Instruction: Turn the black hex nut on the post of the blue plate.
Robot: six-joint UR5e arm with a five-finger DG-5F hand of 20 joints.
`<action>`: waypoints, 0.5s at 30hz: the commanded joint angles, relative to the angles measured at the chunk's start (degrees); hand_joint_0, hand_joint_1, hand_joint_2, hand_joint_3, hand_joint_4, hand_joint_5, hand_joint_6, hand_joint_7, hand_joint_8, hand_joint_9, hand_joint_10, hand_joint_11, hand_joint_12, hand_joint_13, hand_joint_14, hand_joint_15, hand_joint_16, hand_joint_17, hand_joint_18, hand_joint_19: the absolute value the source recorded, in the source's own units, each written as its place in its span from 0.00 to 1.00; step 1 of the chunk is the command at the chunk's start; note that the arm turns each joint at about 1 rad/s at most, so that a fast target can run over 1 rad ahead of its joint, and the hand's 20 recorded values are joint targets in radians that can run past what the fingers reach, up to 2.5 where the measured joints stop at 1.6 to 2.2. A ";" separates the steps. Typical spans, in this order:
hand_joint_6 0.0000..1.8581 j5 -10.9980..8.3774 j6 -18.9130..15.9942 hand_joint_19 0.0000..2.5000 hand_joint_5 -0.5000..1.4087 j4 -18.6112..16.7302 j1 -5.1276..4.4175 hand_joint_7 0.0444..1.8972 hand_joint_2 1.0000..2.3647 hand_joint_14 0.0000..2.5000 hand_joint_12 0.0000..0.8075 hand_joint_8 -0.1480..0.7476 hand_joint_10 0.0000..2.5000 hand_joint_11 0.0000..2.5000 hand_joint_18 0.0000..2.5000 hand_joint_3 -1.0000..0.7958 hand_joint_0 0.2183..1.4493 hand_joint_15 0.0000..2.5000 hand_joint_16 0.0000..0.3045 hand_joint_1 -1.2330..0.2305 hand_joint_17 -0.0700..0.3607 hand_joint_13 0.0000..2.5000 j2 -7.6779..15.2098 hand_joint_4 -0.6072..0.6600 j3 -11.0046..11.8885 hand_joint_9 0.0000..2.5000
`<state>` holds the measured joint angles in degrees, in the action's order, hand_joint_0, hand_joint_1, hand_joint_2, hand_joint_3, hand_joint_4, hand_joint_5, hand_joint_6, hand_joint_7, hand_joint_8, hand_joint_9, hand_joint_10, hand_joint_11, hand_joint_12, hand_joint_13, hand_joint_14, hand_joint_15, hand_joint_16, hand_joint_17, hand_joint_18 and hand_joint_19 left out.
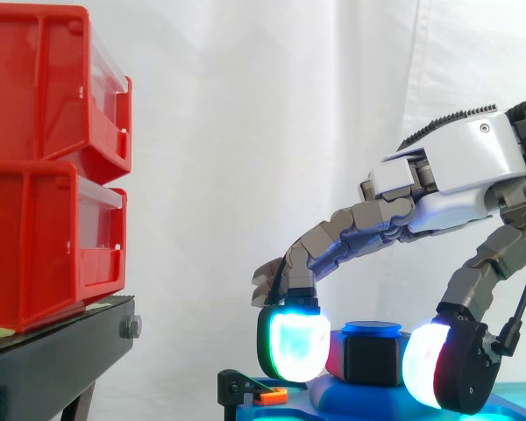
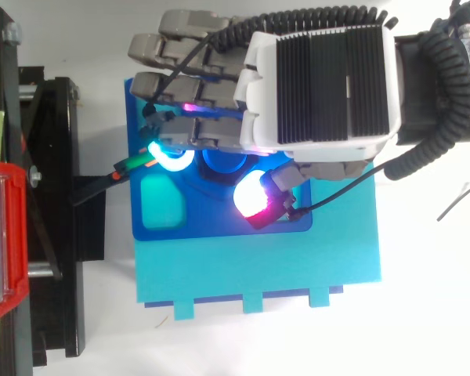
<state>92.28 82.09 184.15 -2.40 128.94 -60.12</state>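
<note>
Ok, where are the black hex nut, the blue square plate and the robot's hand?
black hex nut (image 1: 371,360): side view, front face.
blue square plate (image 2: 211,223): top view, bare surface.
hand (image 1: 460,162): side view, white back shell.

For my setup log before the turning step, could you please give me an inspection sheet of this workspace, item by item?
Surface: white table; a light blue base lies on it.
Job's things: blue plate on the base; black hex nut on the post, whose blue top shows above it.
Clutter: nothing seen.
Hand: hand reaches over the plate, curled round the nut, glowing pads on either side of it.
Cables: thin green and orange cable at the plate's edge nearest the stand.
Surroundings: red bins on a black stand; white curtain behind.
</note>
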 commanded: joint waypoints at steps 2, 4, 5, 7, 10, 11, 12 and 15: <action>0.27 0.00 0.00 0.00 0.15 -0.02 0.02 0.51 0.00 0.00 0.43 0.43 0.00 0.00 0.00 0.28 0.26 0.00 0.16 0.28 0.42 0.05 0.08 0.64 0.00 0.11; 0.27 0.09 -0.09 0.00 0.15 -0.02 0.02 0.49 0.00 0.00 0.45 0.44 0.00 0.00 0.00 0.28 0.23 0.00 0.17 0.29 0.43 0.04 -0.01 0.64 0.00 0.10; 0.27 0.00 -0.09 0.00 0.15 -0.02 0.02 0.49 0.00 0.00 0.45 0.44 0.00 0.00 0.00 0.28 0.22 0.00 0.17 0.30 0.43 0.04 -0.01 0.64 0.09 0.10; 0.27 -0.18 -0.18 0.00 0.14 -0.02 0.02 0.46 0.00 0.00 0.48 0.45 0.00 0.00 0.00 0.28 0.18 0.00 0.19 0.31 0.47 0.03 -0.01 0.63 0.26 0.08; 0.27 -0.35 -0.27 0.01 0.13 0.51 -0.33 0.44 0.00 0.00 0.50 0.46 0.00 0.00 0.00 0.28 0.14 0.01 0.21 0.34 0.49 0.00 -0.01 0.62 1.40 0.05; 0.27 -0.35 -0.27 0.01 0.13 0.60 -0.33 0.44 0.00 0.00 0.50 0.46 0.00 0.00 0.00 0.28 0.14 0.01 0.21 0.35 0.49 0.00 -0.01 0.62 1.58 0.05; 0.27 -0.35 -0.35 0.01 0.13 0.77 -0.42 0.43 0.00 0.00 0.50 0.46 0.00 0.00 0.00 0.28 0.14 0.01 0.21 0.35 0.49 0.00 -0.01 0.62 1.93 0.05; 0.27 -0.35 -0.53 0.00 0.12 0.95 -0.42 0.42 0.00 0.00 0.52 0.46 0.00 0.00 0.00 0.28 0.13 0.01 0.22 0.37 0.51 0.00 -0.01 0.62 2.55 0.04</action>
<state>91.96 81.71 184.85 -2.76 128.94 -58.25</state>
